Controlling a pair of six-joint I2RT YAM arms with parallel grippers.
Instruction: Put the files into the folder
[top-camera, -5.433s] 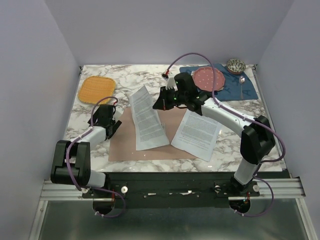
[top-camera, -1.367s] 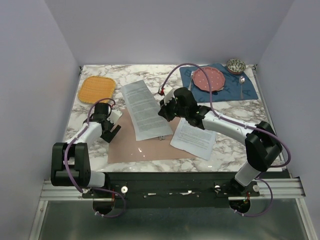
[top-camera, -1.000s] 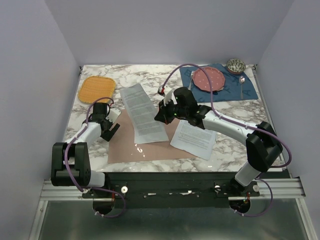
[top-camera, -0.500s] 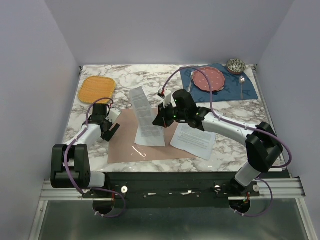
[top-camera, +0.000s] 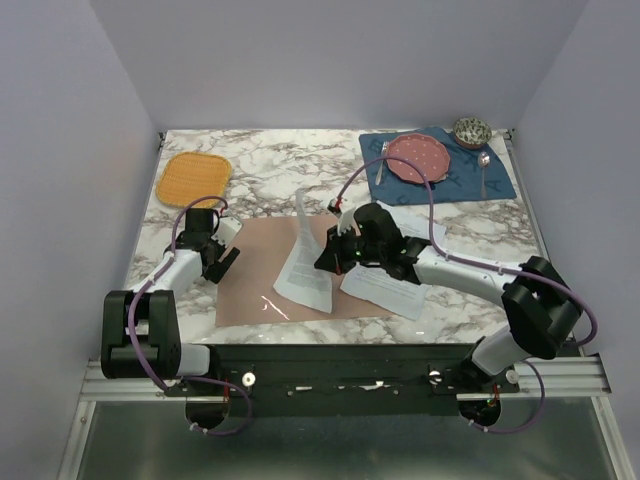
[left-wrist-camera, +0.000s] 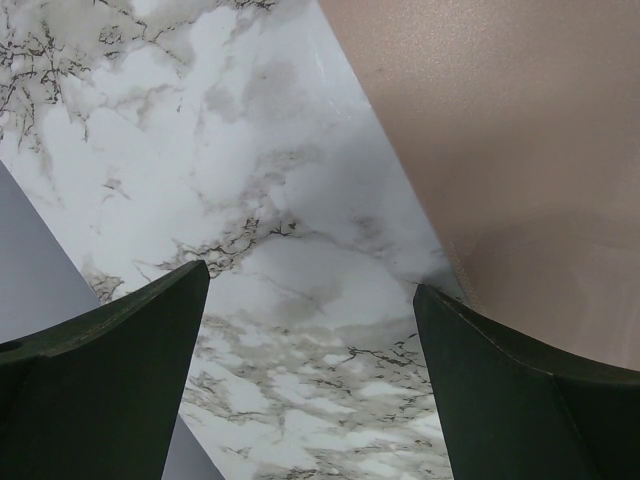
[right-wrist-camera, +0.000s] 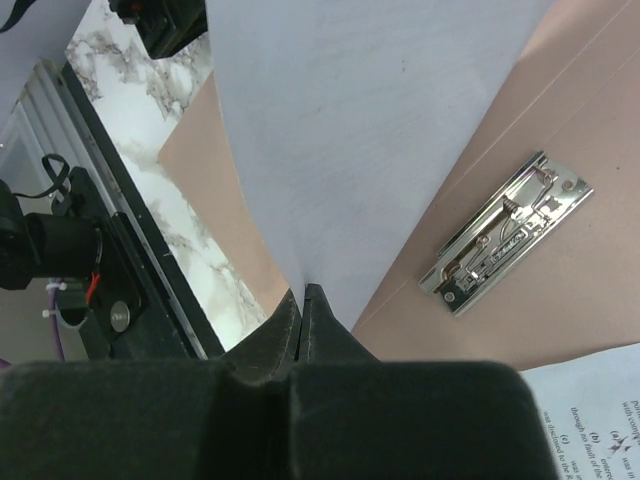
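The pinkish-brown folder (top-camera: 250, 280) lies open and flat at the table's front middle; it also shows in the left wrist view (left-wrist-camera: 500, 130) and the right wrist view (right-wrist-camera: 560, 300), where its metal clip (right-wrist-camera: 505, 232) is visible. My right gripper (top-camera: 328, 258) is shut on the edge of one white sheet (top-camera: 305, 262), which stands curled up over the folder (right-wrist-camera: 350, 130). The second sheet (top-camera: 385, 282) lies flat on the folder's right side, partly under my right arm. My left gripper (top-camera: 228, 262) is open and empty over the marble by the folder's left edge.
An orange woven mat (top-camera: 193, 177) lies at the back left. A blue placemat (top-camera: 460, 180) at the back right holds a pink plate (top-camera: 418, 158), a fork and a spoon, with a small patterned bowl (top-camera: 471, 131) behind it. Walls enclose the table.
My right gripper has pulled the held sheet toward the front, so it now stands curled over the folder. The left arm has barely moved.
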